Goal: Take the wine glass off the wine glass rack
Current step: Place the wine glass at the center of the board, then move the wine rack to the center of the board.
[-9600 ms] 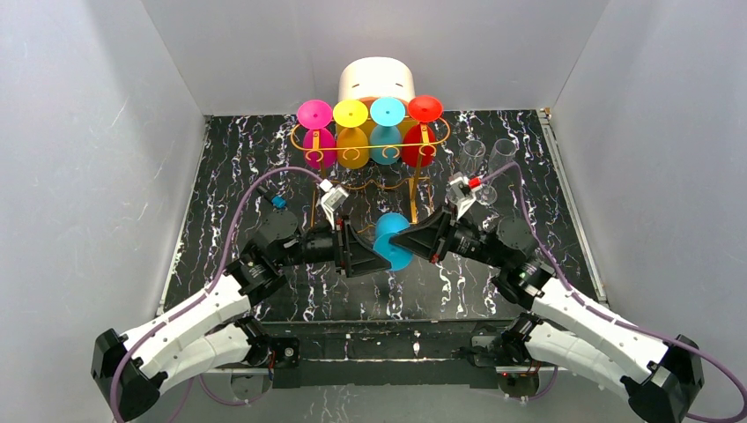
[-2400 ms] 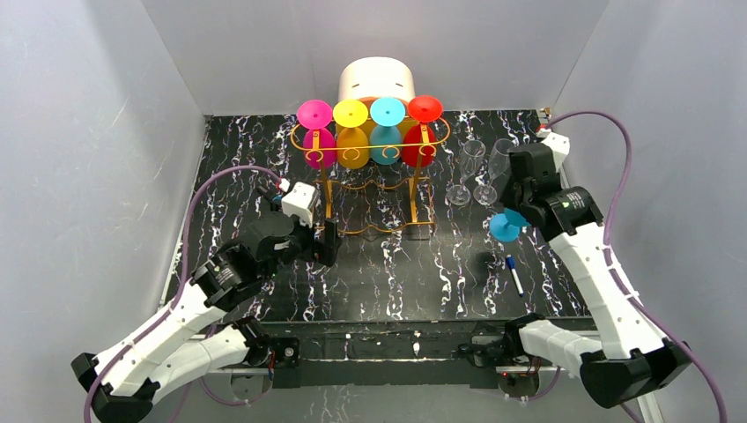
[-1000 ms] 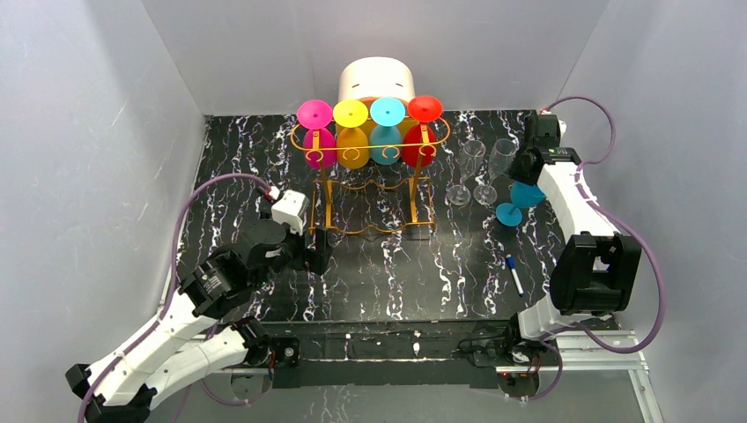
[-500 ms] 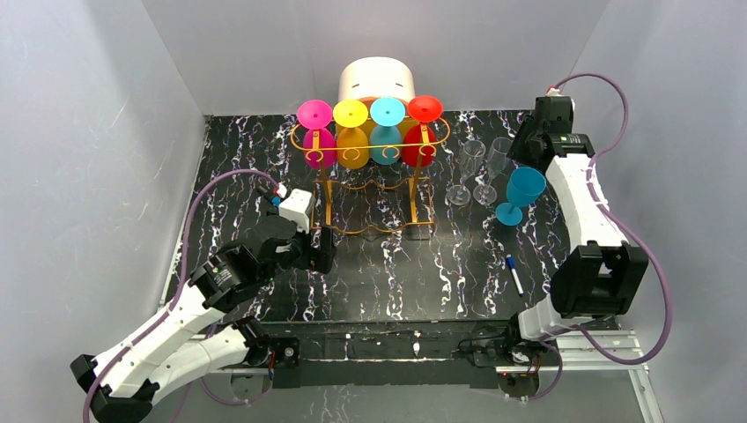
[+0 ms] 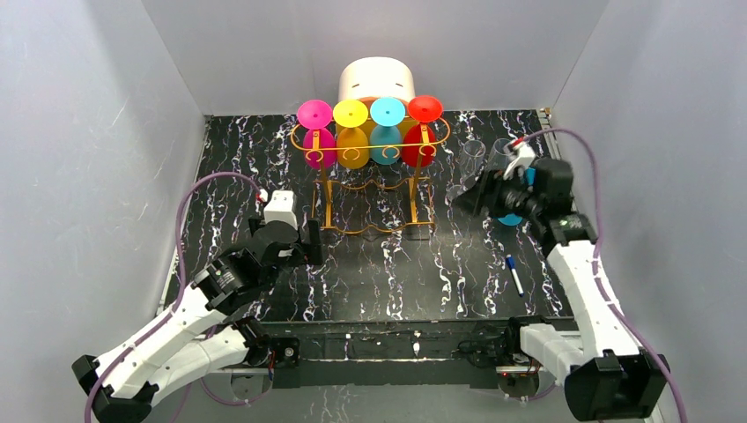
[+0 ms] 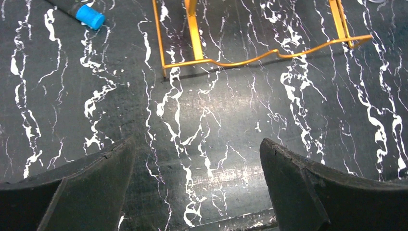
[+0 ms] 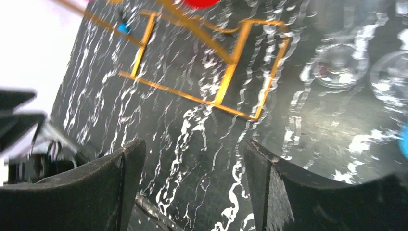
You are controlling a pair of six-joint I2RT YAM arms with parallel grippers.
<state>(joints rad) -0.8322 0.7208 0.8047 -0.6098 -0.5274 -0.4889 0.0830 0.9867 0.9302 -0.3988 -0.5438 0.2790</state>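
Top: wine glass (image 5: 509,219) off rack (image 5: 413,198), on worktop (image 5: 396,273) to its right, partly hidden by right claw (image 5: 469,197).
Left wrist: left claw (image 6: 197,144) spread, empty.
Right wrist: right claw spread, empty, rack base ahead.

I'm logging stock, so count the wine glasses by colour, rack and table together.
Pink glass: 1
Yellow glass: 1
Red glass: 1
Hanging blue glass plus standing blue glass: 2
Clear glasses: 2
Total: 7
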